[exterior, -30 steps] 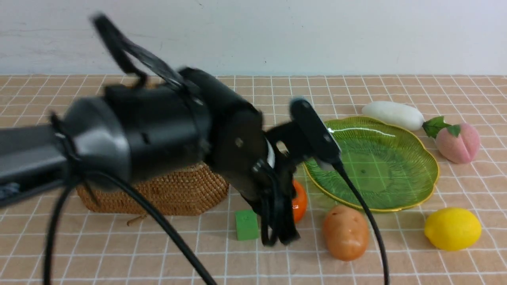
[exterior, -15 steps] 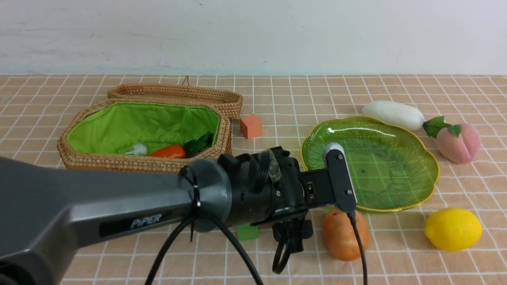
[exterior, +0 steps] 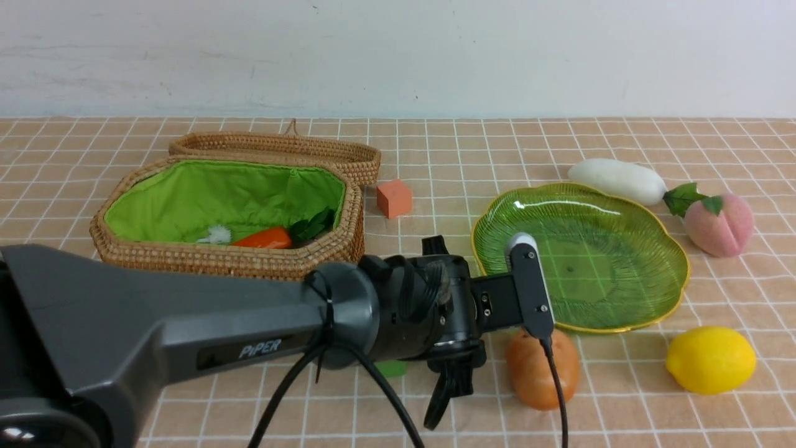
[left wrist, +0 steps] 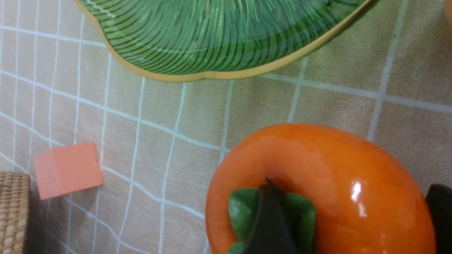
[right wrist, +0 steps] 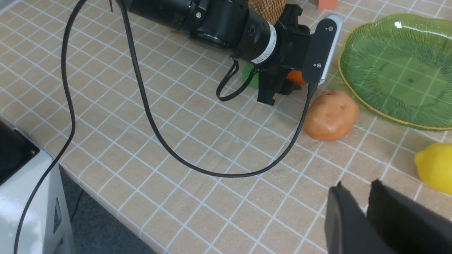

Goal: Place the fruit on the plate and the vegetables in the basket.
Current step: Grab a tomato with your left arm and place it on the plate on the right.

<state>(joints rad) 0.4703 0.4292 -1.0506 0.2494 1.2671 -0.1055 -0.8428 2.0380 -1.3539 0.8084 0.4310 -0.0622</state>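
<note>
Glossy orange under a green leaf cap, the round toy persimmon (left wrist: 319, 158) sits on the beige checked tablecloth (exterior: 622, 417), just beside the near edge of the scalloped, gold-rimmed green glass plate (exterior: 622, 249). The left gripper (left wrist: 353, 187) hangs right over it with its jaws spread wide. In the left wrist view one dark finger (left wrist: 268, 218) crosses the leaf cap and the other shows at the fruit's flank, so the fruit looks off centre between them. I cannot tell whether either pad touches the skin. The right gripper (right wrist: 360, 192) hovers near the yellow lemon (right wrist: 436, 167), its fingers drawn almost together around nothing.

The step in hand seems to be taking the persimmon for the plate. To do it well, centre the jaws across the widest part, below the cap, because the slick rounded skin would likely slip out of a high or lopsided pinch. Close gently, lift clear of the plate's raised rim, and set it down toward the middle. The brown-orange oval potato (exterior: 535, 373) lies close by and should not be nudged. It belongs in the green-lined wicker basket (exterior: 249, 264), where an orange carrot (exterior: 264, 238) lies.
</note>
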